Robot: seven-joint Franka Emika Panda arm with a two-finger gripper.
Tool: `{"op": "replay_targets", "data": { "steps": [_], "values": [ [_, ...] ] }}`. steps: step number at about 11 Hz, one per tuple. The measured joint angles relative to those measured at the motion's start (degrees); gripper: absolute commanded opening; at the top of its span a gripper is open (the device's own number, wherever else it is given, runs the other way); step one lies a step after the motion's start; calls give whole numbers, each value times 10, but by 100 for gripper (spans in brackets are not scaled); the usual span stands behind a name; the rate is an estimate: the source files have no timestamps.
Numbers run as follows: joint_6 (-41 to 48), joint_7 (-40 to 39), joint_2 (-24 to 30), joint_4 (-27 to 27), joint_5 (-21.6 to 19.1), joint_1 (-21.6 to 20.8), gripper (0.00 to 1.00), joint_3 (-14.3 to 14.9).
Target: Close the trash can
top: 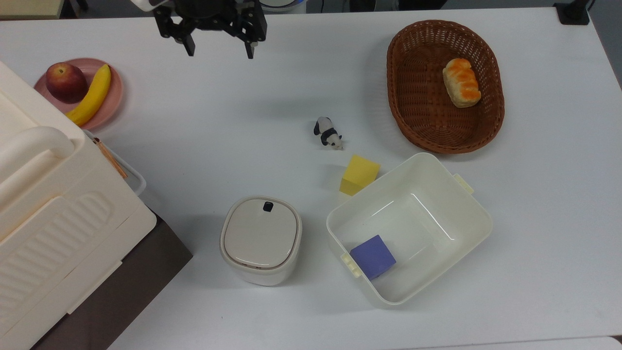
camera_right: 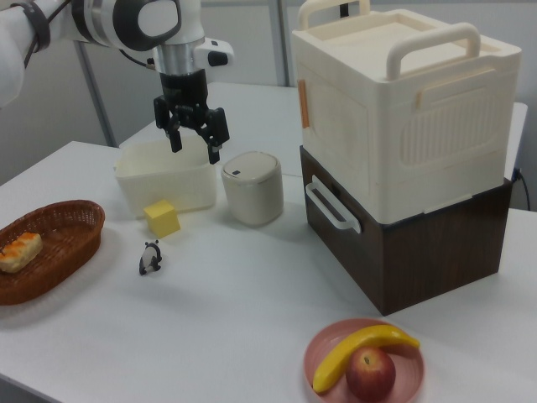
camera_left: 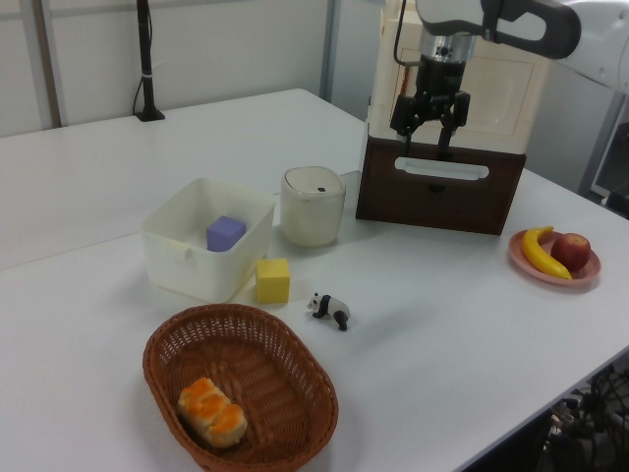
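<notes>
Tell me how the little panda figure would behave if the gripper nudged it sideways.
The panda figure looks small and rigid, so it would probably slide easily on the smooth white table. It stands on short legs in the left view, so a push might tip it over. It likely weighs very little.

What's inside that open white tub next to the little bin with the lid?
The open white tub holds one purple cube, lying in a corner; the rest of its floor is bare. The little trash can beside it has its lid down flat, so its inside is hidden.
</notes>
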State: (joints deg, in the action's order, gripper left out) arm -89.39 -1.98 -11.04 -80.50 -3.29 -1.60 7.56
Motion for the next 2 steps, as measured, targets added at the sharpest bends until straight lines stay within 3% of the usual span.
{"op": "replay_targets", "data": {
  "steps": [2],
  "values": [
    [-3,1,0,-3,0,0,100,-1]
  ]
}}
